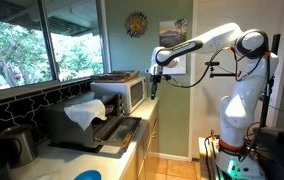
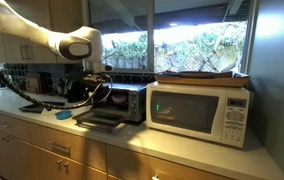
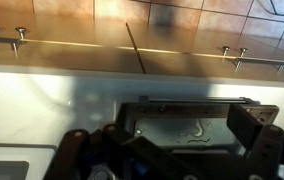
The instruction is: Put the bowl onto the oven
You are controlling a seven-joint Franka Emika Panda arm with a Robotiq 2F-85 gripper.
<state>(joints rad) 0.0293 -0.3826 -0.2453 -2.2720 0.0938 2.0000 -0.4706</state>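
The tool [image 1: 153,92] hangs beside the oven [image 1: 122,93], fingers apart and empty. The bowl [image 1: 89,176] sits well apart on the tabletop [image 1: 44,160], near the dark appliance's open door [image 1: 117,128]. Reaching down could clip that door, and a shallow rim grasp may slip.

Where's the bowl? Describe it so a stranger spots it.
Follow the counter under the windows to the dark toaster oven with its door open. The bowl sits beside that door. It alone is small, round and bright blue.
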